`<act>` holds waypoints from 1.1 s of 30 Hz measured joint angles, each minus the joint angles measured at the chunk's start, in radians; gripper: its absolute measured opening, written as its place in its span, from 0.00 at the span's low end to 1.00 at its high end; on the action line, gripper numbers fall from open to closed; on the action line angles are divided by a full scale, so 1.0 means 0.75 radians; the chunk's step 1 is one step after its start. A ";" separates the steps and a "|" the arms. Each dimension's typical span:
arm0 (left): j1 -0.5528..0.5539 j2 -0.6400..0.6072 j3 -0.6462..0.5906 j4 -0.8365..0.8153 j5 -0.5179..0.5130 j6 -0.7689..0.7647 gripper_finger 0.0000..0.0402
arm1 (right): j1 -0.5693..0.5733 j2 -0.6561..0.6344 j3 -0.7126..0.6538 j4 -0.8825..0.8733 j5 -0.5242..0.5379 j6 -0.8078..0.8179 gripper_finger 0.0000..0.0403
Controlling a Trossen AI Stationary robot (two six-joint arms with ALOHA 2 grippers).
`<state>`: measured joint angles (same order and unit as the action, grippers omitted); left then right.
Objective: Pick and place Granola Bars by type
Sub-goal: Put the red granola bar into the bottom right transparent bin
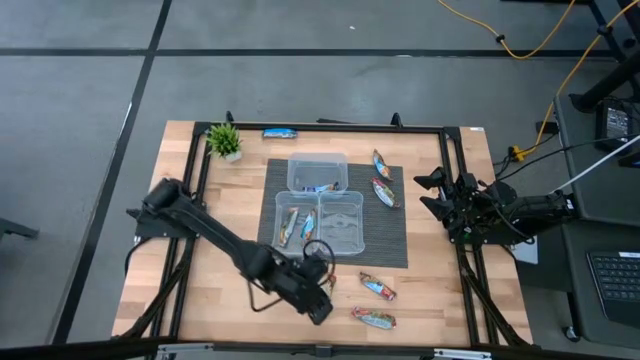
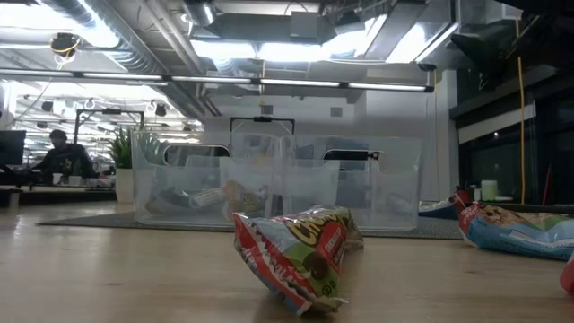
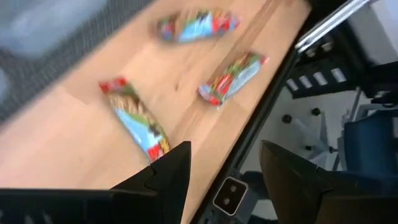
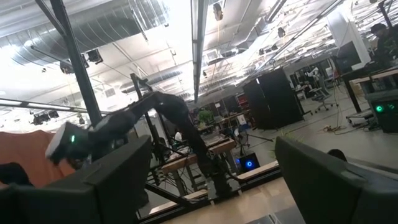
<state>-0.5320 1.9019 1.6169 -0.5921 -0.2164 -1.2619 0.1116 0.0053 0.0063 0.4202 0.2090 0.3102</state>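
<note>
Several wrapped granola bars show in the high view. One blue bar (image 1: 280, 132) lies by the far edge. Two bars (image 1: 383, 178) lie on the dark mat, and two teal-and-red bars (image 1: 378, 289) (image 1: 373, 319) lie on the wood near the near edge. Others lie inside the clear tubs (image 1: 298, 226). My left gripper (image 1: 322, 302) (image 3: 225, 149) is open over the near part of the table. In its wrist view, three bars lie flat ahead of it, the closest one (image 3: 135, 119) just beyond a fingertip. My right gripper (image 1: 436, 193) (image 4: 212, 143) waits open at the table's right edge, aimed into the room.
Three clear tubs (image 1: 318, 171) stand on a dark mat (image 1: 390, 235) at the table's middle. A small potted plant (image 1: 224, 140) is at the far left corner. A black frame rail (image 1: 455, 250) runs along the table's sides. The low view shows one bar (image 2: 300, 256) close up.
</note>
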 joint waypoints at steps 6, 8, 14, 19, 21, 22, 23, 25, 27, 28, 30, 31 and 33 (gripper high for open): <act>0.002 0.135 0.000 0.028 0.083 -0.081 0.45 | 0.000 0.000 0.000 -0.006 0.000 0.049 0.85; 0.006 0.167 0.000 0.026 0.098 -0.084 0.45 | 0.000 0.000 0.000 -0.010 0.000 0.076 0.85; 0.042 0.244 0.000 0.021 0.152 -0.092 0.45 | 0.000 0.000 0.000 -0.032 0.000 0.104 0.85; 0.070 0.277 0.000 0.006 0.171 -0.070 0.45 | 0.000 0.000 0.000 -0.054 0.000 0.105 0.85; 0.085 0.287 0.000 0.002 0.171 -0.069 0.45 | 0.000 0.000 0.000 -0.056 0.000 0.105 0.85; 0.093 0.292 0.000 0.000 0.172 -0.069 0.45 | 0.000 0.000 0.000 -0.056 -0.001 0.105 0.85; 0.100 0.300 0.000 0.000 0.175 -0.069 0.45 | 0.000 0.000 0.000 -0.056 0.000 0.105 0.85; 0.112 0.314 -0.001 -0.001 0.194 -0.062 0.45 | 0.000 0.000 0.000 -0.057 -0.001 0.105 0.85; 0.121 0.323 -0.001 0.018 0.221 -0.056 0.45 | 0.000 0.000 0.000 -0.058 -0.001 0.105 0.85; 0.123 0.323 -0.001 0.022 0.223 -0.055 0.45 | 0.000 0.000 0.000 -0.058 -0.001 0.105 0.85; 0.123 0.323 -0.001 0.028 0.224 -0.050 0.45 | 0.000 0.000 0.000 -0.059 -0.001 0.105 0.85; 0.123 0.323 -0.001 0.031 0.226 -0.052 0.45 | 0.000 0.000 0.000 -0.060 -0.001 0.105 0.85; 0.127 0.321 -0.001 0.034 0.238 -0.073 0.45 | 0.000 0.000 0.000 -0.063 -0.001 0.104 0.85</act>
<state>-0.4364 2.1428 1.6165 -0.5666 -0.0380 -1.3163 0.1116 0.0053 0.0063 0.3733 0.2085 0.3883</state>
